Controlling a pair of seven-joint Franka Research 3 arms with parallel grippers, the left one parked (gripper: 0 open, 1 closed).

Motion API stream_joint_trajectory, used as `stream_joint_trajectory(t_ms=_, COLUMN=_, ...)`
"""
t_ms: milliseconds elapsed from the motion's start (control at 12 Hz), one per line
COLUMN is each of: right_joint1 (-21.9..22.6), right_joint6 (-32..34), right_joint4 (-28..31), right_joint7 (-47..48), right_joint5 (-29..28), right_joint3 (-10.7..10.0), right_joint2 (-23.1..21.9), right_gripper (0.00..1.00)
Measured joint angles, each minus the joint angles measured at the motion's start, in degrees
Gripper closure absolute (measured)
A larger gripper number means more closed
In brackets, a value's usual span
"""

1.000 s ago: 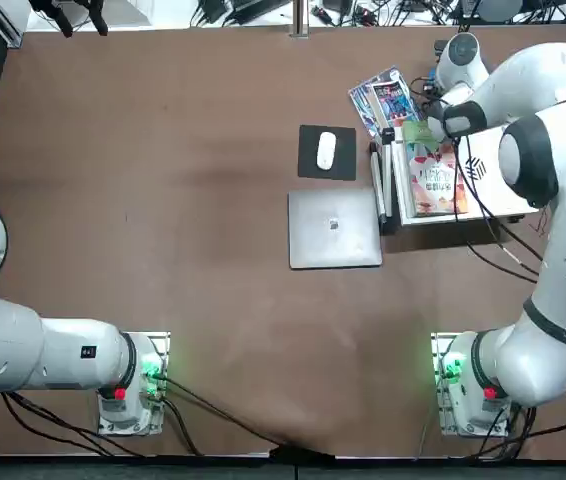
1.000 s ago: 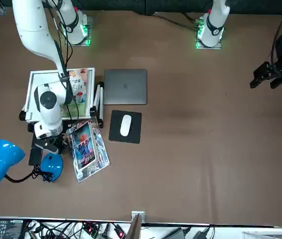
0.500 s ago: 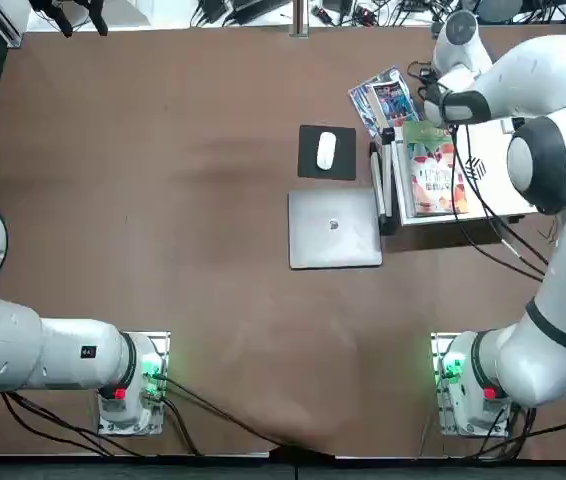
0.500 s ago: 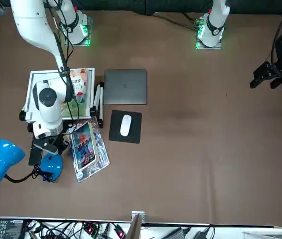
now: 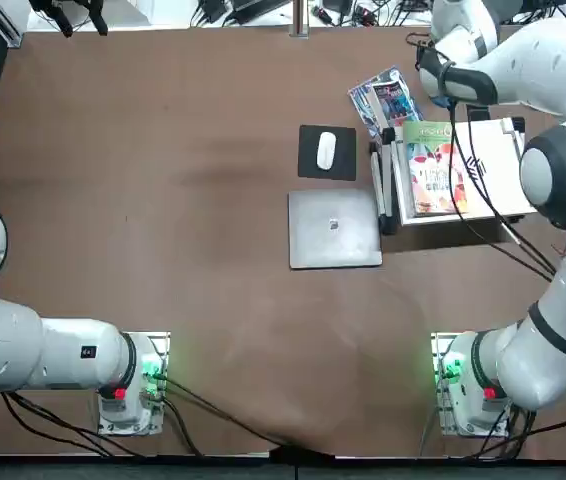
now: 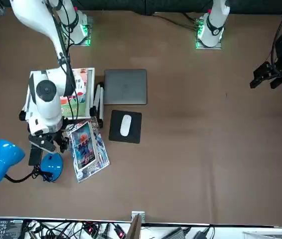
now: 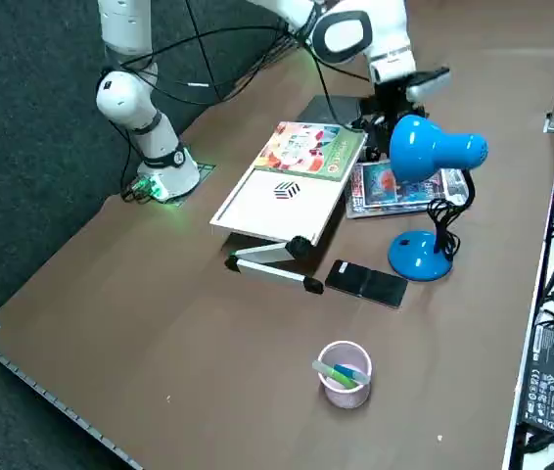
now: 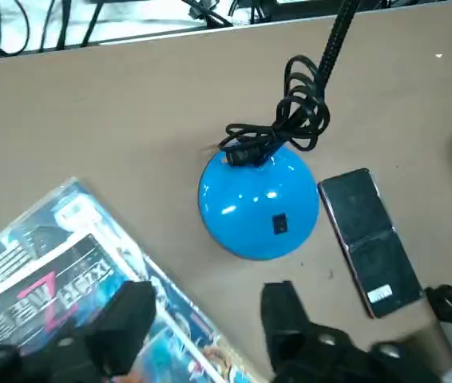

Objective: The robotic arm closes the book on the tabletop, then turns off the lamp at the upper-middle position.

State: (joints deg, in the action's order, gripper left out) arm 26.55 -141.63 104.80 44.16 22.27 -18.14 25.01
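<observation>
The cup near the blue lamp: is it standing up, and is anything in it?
Upright, and not empty: the right side view shows the cup's open rim facing up, with pens inside.

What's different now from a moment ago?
The right arm's gripper has risen near the lamp's blue base. Nothing was visibly grasped or released. The picture book, laptop, mouse and lamp stayed put.
</observation>
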Motion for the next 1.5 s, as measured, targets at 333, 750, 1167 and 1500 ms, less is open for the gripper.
stream_joint_trajectory(t_ms=333, right_joint1=0.35, right_joint6=12.2, right_joint4=-0.41, right_joint7=-4.32, right_joint5=-0.65, right_joint3=4.26, right_joint2=-6.03, right_gripper=0.0)
stream_joint_trajectory(t_ms=750, right_joint1=0.67, right_joint6=30.27, right_joint4=-0.65, right_joint7=-9.58, right_joint5=-8.38, right_joint3=8.1, right_joint2=-15.07, right_gripper=0.0)
stream_joint_trajectory(t_ms=1167, right_joint1=0.33, right_joint6=41.67, right_joint4=-0.64, right_joint7=-16.41, right_joint5=-13.03, right_joint3=8.0, right_joint2=-24.22, right_gripper=0.0)
stream_joint_trajectory(t_ms=1500, right_joint1=-2.26, right_joint6=45.24, right_joint4=-1.79, right_joint7=-26.81, right_joint5=-14.56, right_joint3=5.93, right_joint2=-27.36, right_gripper=0.0)
